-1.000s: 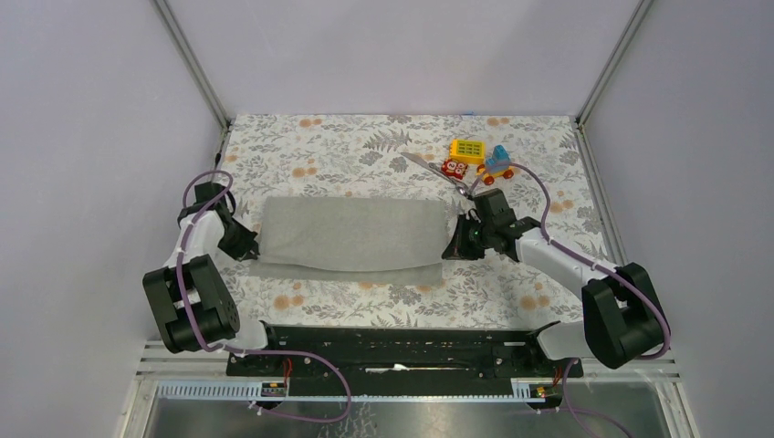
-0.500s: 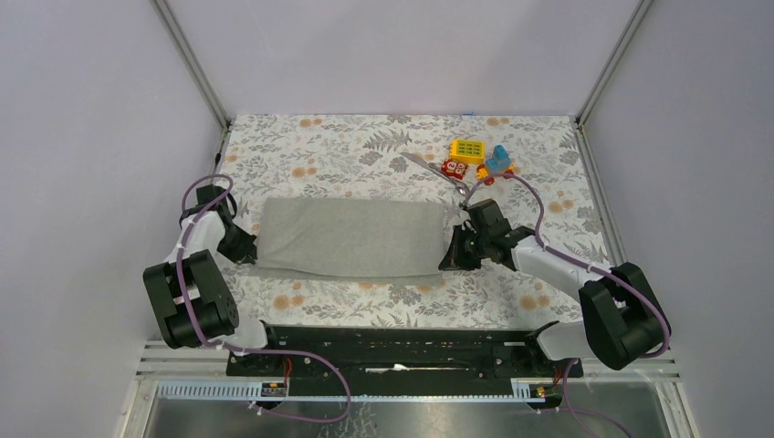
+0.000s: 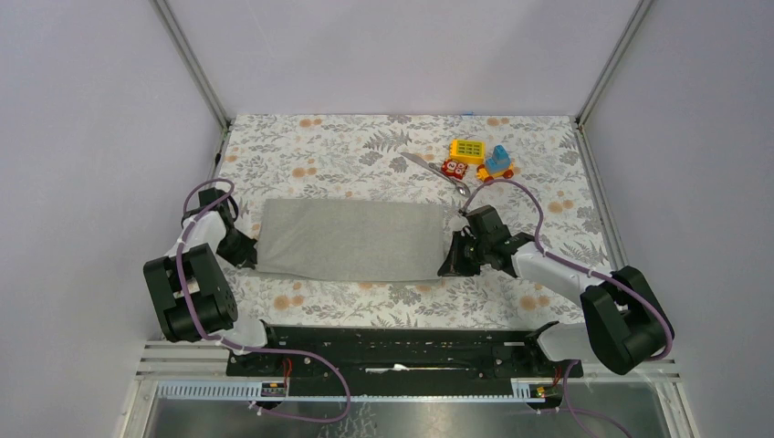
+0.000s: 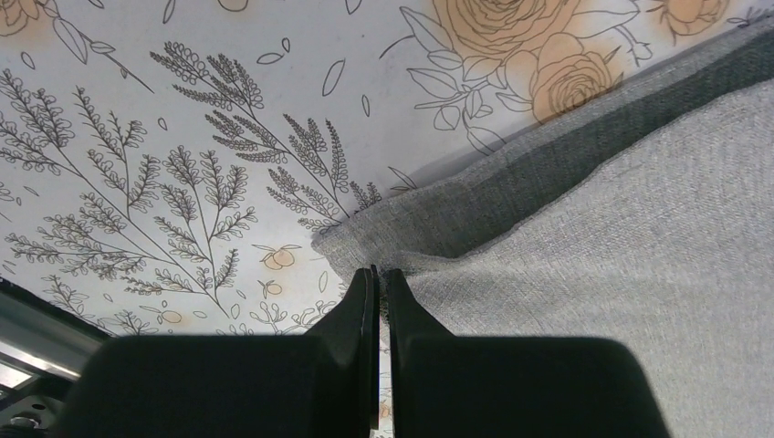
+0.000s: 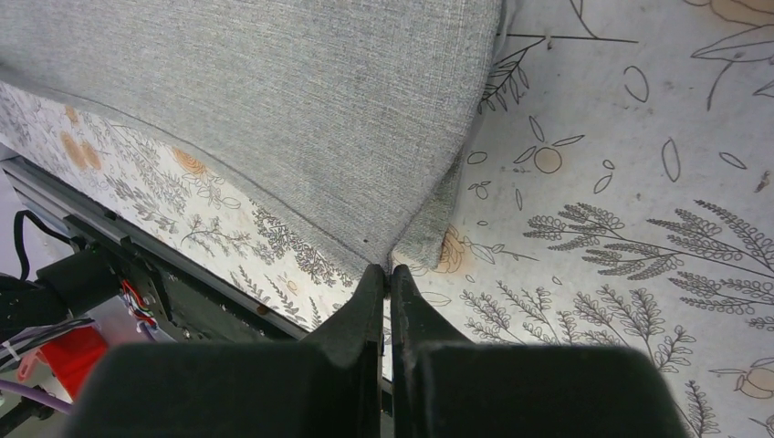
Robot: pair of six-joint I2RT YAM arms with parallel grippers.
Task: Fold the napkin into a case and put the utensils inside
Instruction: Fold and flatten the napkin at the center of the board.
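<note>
Grey napkin [image 3: 351, 240] lies folded into a long rectangle mid floral tablecloth [image 3: 347, 146]. L gripper [image 4: 379, 274] is clenched on its near-left corner and R gripper [image 5: 388, 272] pinches the near-right corner (both down at cloth level). Silver utensils [image 3: 429, 169] lie close together at the far side, just beside toy blocks [image 3: 479, 160].

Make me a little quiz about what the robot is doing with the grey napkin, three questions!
1. True or false: the utensils already lie inside the napkin.
2. What does the left pincer grip? A) a napkin corner B) the utensils C) nothing
3. Fill in, open or shut: the right pincer is ___ on a napkin corner.

Key:
1. False: they lie on the tablecloth, beyond the napkin.
2. A
3. shut
</note>
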